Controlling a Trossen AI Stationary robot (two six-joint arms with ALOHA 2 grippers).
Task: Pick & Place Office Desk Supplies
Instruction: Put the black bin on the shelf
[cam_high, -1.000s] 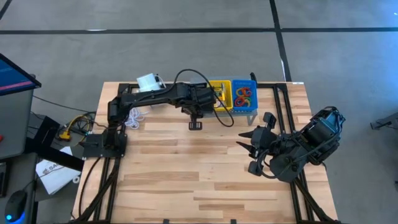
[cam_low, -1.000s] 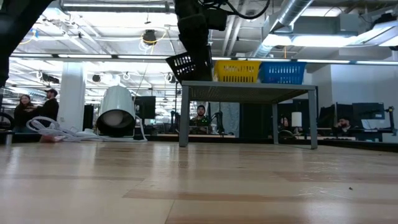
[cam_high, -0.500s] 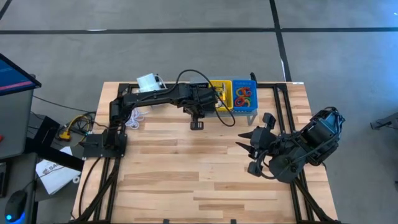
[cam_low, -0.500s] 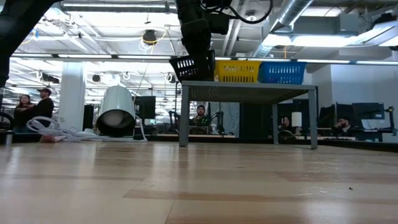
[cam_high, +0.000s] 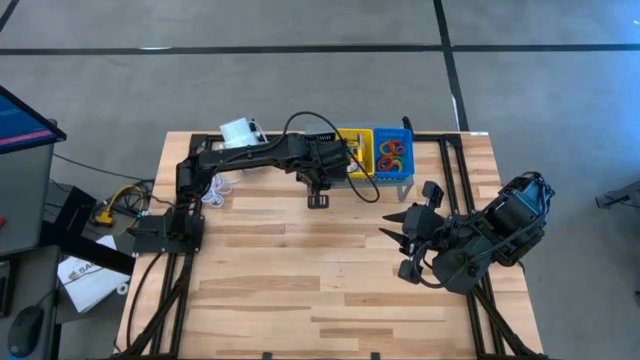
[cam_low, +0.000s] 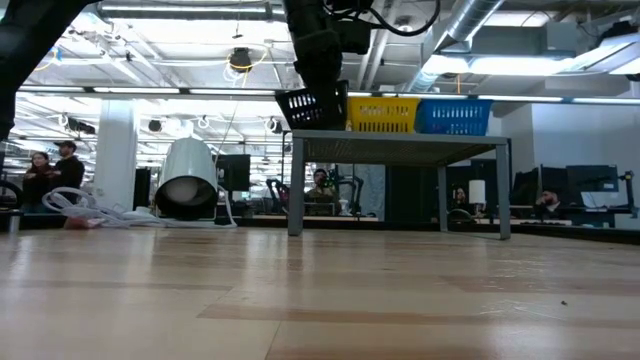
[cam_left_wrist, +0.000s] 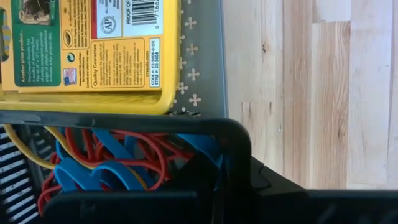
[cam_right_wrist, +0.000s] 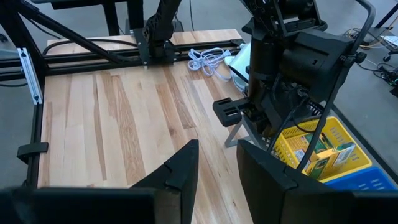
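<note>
Many rubber bands (cam_left_wrist: 118, 168) in black basket (cam_low: 312, 104), pinched by left gripper (cam_high: 318, 190), shelf's 9 o'clock edge (cam_low: 400, 137). Bands light, floppy; grip basket rim. Right gripper (cam_right_wrist: 214, 165) part-open, empty.

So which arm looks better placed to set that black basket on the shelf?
The left. Its gripper holds the black basket at the grey shelf, beside the yellow basket. The right gripper waits apart, holding nothing.
</note>
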